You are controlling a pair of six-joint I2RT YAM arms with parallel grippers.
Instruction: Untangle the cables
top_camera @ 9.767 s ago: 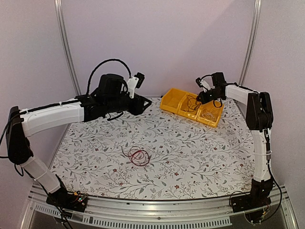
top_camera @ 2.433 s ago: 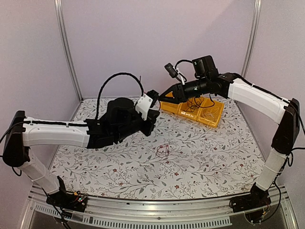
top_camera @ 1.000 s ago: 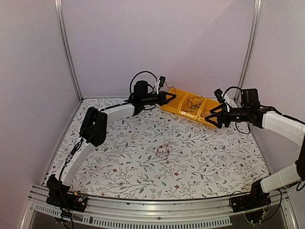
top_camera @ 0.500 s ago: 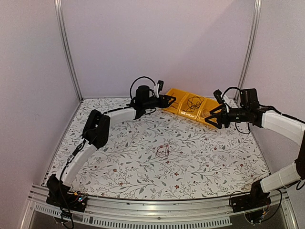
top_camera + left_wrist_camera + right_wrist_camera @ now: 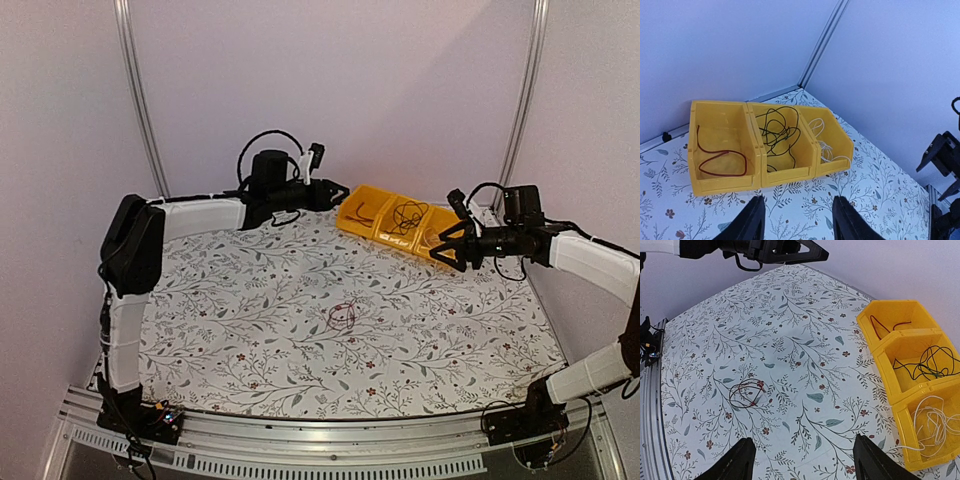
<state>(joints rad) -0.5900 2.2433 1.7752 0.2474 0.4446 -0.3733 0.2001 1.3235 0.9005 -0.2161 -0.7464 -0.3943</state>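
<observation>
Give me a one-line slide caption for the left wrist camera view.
Left end effector, open, faces three yellow bins holding red cable, black cable, white cable.

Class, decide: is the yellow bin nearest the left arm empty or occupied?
Occupied: a single red cable lies looped on the floor of the yellow bin.

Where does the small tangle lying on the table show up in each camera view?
Top external: tangle near the centre, in front of the yellow bins.
Left wrist: not in view; only the bins show.
Right wrist: tangle left of centre, bins at right.
Shared landmark: the yellow bins.
</observation>
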